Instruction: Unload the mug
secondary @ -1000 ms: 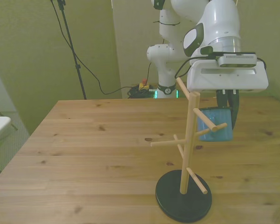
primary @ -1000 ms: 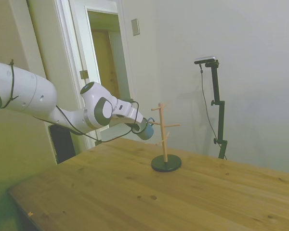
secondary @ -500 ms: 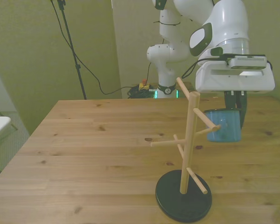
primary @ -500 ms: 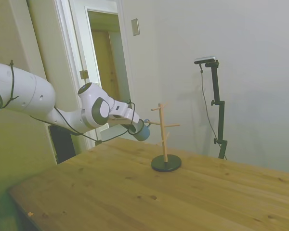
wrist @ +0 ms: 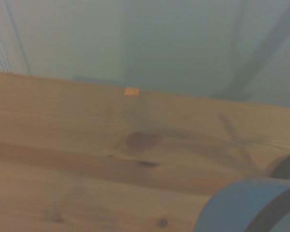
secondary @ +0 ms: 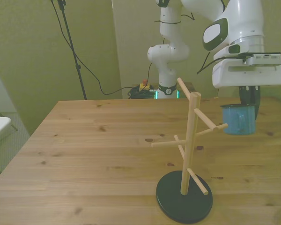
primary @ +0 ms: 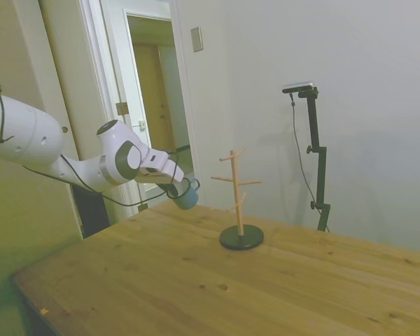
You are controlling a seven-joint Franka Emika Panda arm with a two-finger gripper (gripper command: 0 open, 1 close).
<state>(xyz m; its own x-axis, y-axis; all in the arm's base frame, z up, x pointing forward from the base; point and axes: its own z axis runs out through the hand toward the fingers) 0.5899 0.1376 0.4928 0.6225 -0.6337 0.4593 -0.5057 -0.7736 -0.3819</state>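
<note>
Now gripping the mug between clenched fingers, holding it in the air above the counter, clear of the peg stand, toward the counter's edge on the front view's right.

My arm is built of glossy white rounded links with dark grey oval caps at the joints and thin black cables running loosely along the outside. At its wrist I see a flat white block carrying a slim grey camera bar on top, with dark parts hanging below it. My base column is the same white, with a green glow at its foot.
</note>
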